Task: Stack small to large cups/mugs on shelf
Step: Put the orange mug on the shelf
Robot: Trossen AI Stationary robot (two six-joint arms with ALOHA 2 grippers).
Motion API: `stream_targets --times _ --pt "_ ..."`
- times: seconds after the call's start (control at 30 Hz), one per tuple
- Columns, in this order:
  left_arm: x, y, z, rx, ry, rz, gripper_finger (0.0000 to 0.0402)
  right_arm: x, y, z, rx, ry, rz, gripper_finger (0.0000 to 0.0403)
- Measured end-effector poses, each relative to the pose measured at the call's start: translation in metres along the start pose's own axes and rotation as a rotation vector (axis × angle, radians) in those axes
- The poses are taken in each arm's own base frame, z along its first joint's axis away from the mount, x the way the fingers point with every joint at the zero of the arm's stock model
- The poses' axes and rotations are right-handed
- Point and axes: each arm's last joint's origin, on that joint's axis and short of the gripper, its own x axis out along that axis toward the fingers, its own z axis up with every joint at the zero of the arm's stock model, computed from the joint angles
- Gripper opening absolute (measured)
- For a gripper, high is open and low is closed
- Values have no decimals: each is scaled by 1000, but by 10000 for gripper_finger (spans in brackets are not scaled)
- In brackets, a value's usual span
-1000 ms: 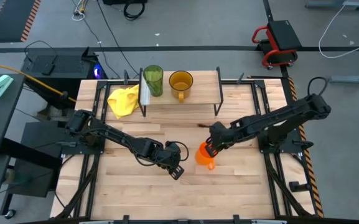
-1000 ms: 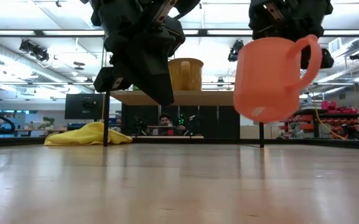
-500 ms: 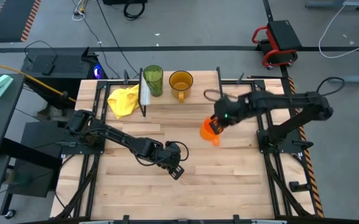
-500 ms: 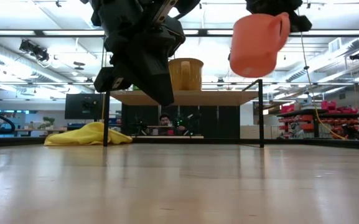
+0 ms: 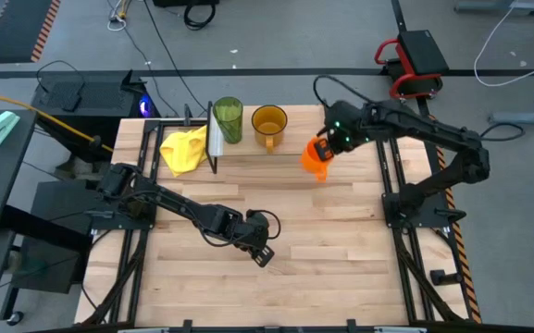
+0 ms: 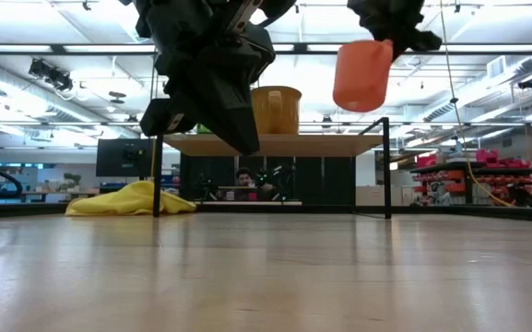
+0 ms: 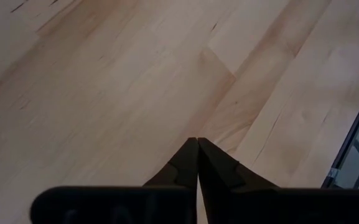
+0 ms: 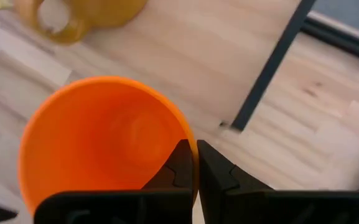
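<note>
Orange mug (image 5: 316,159) hangs in the air, pinched by its rim in the right gripper (image 5: 326,148), whose fingers are pressed together on the wall: one inside, one outside, as the right wrist view shows (image 8: 193,163). From the low view the mug (image 6: 361,75) is carried above the level of the shelf (image 6: 275,144) top, just below the gripper (image 6: 383,32). From above, the gripper holds it at the shelf's (image 5: 304,146) right end, over the edge near the black leg (image 5: 326,139). Just to the gripper's left on the shelf stands the yellow-brown mug (image 5: 268,123), upright, handle toward the table front; beyond it, farther left, stands the green tumbler (image 5: 228,119). A yellow cloth (image 5: 184,150) lies on the table (image 5: 341,268) past the shelf's left end.

Left gripper (image 5: 267,252) waits low over the middle of the table, well apart from the shelf, its fingers (image 7: 191,163) closed tip to tip on nothing, bare wood beneath them.
</note>
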Motion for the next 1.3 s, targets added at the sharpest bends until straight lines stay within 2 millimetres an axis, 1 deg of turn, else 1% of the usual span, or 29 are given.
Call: stream_targets --times 0.1,0.2,0.5,0.63,0.73,0.83,1.03,1.3 --pt "0 0 0 0 -1 -2 24 3 -6 13 12 -10 -23 7" --pt "0 0 0 1 -1 -3 24 7 -8 28 17 -24 -37 7" --pt "0 0 0 0 -1 -3 13 18 0 77 -28 -76 -80 7" --pt "0 0 0 0 -1 -3 22 28 -8 92 -18 -49 -122 7" --pt "0 0 0 -1 -1 -3 24 38 -17 97 -8 -1 -166 7" --pt "0 0 0 0 -1 -3 20 45 -22 100 -5 18 -184 7" --pt "0 0 0 0 -1 -2 13 50 -19 103 2 16 -161 7" --pt "0 0 0 0 -1 -2 24 61 -19 107 4 43 -161 7"
